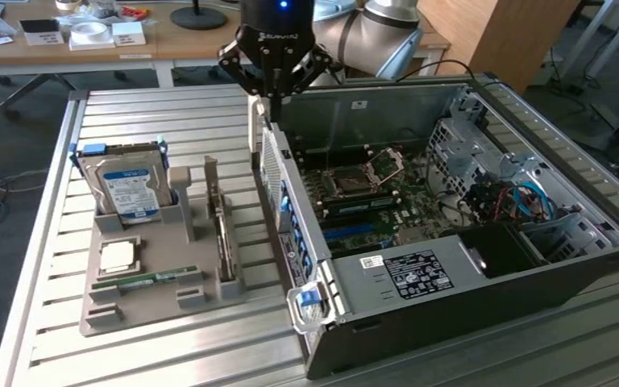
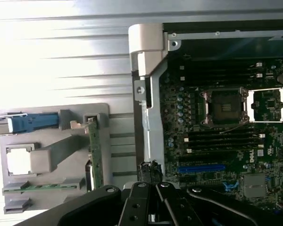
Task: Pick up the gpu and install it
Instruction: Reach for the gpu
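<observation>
Hand: the hand (image 1: 274, 97) is hovering above the back wall of the computer case (image 1: 471, 314), its fingers pinched narrow and gripping nothing.
Graphics card: the graphics card (image 1: 223, 242) is standing on edge in a slot of the grey tray (image 1: 126, 322), well apart from the hand, its upper edge offering a grip from above.
Case: it is lying open side up on the desk (image 1: 148, 113), exposing the motherboard (image 1: 369, 201) to reach from above.
Progress: by my judgement, the pick-up is not yet happening.
</observation>
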`<state>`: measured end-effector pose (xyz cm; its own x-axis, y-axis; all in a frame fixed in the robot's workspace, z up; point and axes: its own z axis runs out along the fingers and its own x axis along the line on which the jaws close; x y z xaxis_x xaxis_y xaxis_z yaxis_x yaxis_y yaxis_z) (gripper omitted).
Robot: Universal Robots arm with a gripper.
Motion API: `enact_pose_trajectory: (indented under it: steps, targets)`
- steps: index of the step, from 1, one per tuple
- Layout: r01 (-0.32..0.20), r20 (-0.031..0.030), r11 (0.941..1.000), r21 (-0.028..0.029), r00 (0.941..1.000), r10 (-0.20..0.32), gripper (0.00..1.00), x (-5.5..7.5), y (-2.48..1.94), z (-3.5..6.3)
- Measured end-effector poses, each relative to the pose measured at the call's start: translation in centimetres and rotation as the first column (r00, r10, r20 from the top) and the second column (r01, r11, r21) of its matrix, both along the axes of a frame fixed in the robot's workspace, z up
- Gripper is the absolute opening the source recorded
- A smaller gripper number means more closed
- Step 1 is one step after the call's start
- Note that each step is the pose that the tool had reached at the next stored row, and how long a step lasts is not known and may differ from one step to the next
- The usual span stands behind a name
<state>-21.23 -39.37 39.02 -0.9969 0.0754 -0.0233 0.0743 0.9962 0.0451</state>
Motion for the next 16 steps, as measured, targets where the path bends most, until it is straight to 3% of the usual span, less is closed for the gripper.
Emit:
enact_pose_trajectory:
  steps: [16]
  targets:
    - [0.000, -0.0005, 1.0000, -0.0003, 1.0000, 0.000, 0.11, -4.9, 0.31, -0.32]
